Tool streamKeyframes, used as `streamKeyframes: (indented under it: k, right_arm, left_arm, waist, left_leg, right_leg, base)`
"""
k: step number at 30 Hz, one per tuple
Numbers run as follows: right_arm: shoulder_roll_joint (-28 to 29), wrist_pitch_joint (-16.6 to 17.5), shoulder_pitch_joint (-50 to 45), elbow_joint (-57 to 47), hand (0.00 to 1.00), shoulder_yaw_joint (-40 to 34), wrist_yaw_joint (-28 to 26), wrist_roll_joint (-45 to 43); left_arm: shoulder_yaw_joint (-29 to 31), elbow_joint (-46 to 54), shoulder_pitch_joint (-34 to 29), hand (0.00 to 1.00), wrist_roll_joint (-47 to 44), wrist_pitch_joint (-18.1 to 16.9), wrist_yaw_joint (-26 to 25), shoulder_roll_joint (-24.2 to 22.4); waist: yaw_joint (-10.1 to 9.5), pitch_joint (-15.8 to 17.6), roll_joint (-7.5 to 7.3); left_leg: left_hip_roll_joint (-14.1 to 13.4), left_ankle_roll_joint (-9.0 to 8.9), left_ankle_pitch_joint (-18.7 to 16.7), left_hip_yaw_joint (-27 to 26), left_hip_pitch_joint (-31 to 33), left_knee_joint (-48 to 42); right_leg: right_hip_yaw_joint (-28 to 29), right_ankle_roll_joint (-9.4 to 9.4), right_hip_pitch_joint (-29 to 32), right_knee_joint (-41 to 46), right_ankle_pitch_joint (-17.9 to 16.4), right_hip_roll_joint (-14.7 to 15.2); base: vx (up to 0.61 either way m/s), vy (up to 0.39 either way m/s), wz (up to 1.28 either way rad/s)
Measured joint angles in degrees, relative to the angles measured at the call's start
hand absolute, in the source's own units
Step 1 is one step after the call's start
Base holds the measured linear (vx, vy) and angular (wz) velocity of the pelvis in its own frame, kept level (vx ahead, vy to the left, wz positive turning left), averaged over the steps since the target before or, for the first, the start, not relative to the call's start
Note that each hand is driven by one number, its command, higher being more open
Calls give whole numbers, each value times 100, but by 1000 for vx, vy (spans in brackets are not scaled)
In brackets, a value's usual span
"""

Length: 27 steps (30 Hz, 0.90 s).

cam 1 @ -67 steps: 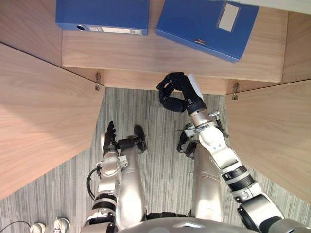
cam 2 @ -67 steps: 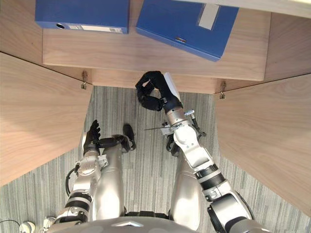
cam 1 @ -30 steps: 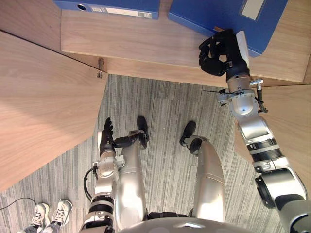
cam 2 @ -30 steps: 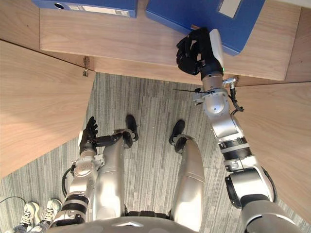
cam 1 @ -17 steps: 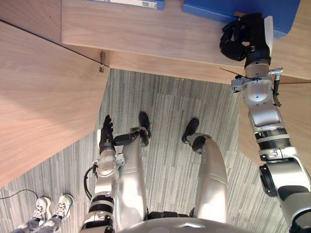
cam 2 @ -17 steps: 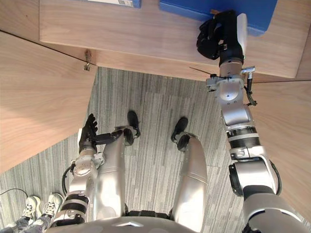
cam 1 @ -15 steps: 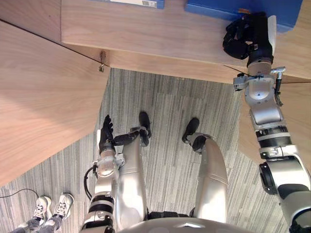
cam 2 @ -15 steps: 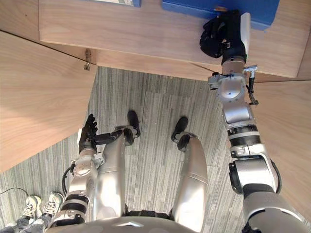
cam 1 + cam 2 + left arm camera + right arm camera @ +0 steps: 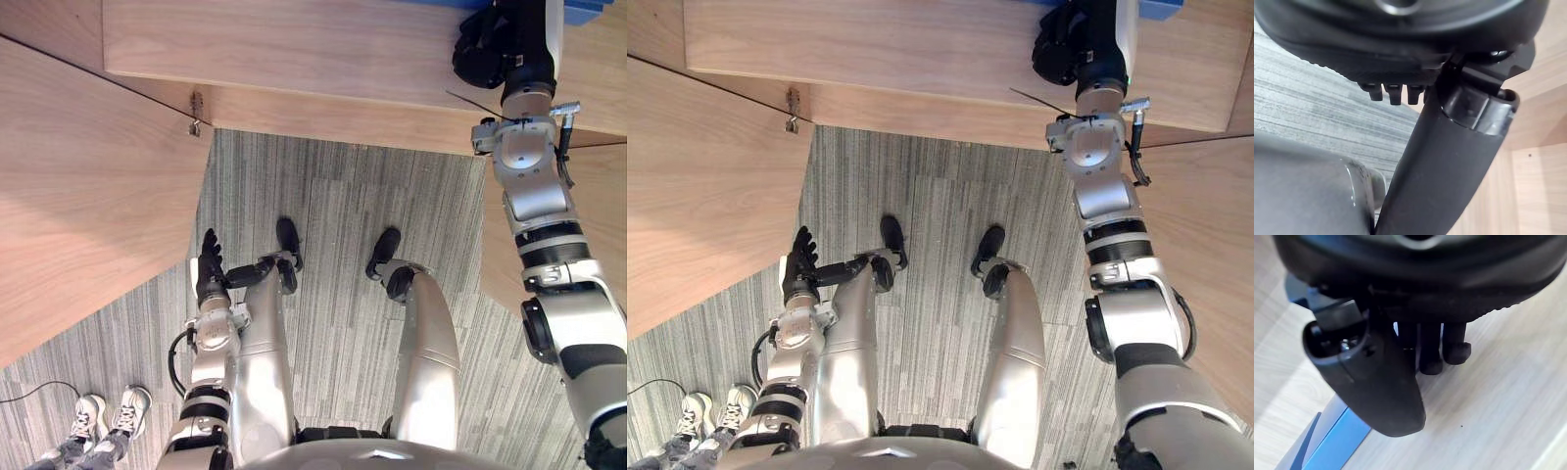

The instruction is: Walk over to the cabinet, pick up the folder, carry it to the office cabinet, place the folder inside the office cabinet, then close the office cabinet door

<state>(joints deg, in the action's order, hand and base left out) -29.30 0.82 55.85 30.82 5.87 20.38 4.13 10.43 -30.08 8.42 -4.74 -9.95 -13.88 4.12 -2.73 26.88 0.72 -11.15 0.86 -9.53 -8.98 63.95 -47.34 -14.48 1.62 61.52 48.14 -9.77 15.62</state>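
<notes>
Floor: grey striped carpet runs from the bottom of the frame up to the cabinet's front edge.
Shelf: a pale wood shelf spans the top of the frame, inside the open office cabinet.
Doors: both stand open. The left door takes up the left side of the frame, and the right door runs down the right edge.
Hinge: a small metal hinge sits at upper left, where the left door meets the shelf's front edge.
Folder: the blue folder lies flat on the shelf at the top right corner, mostly cut off by the frame's top edge.
Right robot hand: the right robot hand is at upper right, over the front part of the shelf. Its fingers are curled in and I see nothing clasped in them. The fingertips point down at bare wood just beside the folder's near edge. Whether the thumb touches the folder, I cannot tell.
Left robot hand: the left robot hand hangs low at lower left above the carpet, fingers straight and empty.
Open room: the carpet between the two doors narrows towards the shelf.
Bystander: a person's light shoes stand on the carpet at the bottom left corner.
</notes>
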Motion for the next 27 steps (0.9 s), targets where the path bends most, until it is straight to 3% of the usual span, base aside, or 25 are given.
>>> streamKeyframes:
  k: [8, 13, 20, 27]
  right_arm:
    - [198, -24, 67, -53, 0, 6, 157, -201]
    - [253, -44, -444, -1098, 0, 5, 149, -195]
    - [678, 100, -2350, -2724, 0, -65, 40, -204]
    - [1452, 297, -4035, -3511, 0, 196, -574, -329]
  left_arm:
    - [-12, 56, 5, 100, -35, 48, 0, -13]
    - [-67, 69, 2, 100, -24, 208, 10, -34]
    - [-236, 50, -96, 100, 147, 411, 72, -140]
    - [-233, -325, -344, 100, 519, 515, 207, -178]
  waist:
    - [-3, 23, 41]
    - [-44, 26, 41]
    - [-2, 21, 31]
    - [26, -36, -62]
  left_leg:
    - [-35, 15, 73, 1, -19, -27]
    - [-80, 36, 54, 25, -202, -125]
    - [-107, -42, -207, 1, -944, -214]
    - [-179, -141, -470, -125, -2135, -70]
  right_leg:
    - [-3, -52, 1, 70, 35, -9]
    - [1, -121, -186, 167, -22, -35]
    - [16, -92, -929, 242, -261, -40]
    - [45, 4, -2077, 20, -432, -137]
  base:
    - [-23, -10, 0]
    - [0, 0, 0]
    - [1, -1, -1]
    - [54, -22, -9]
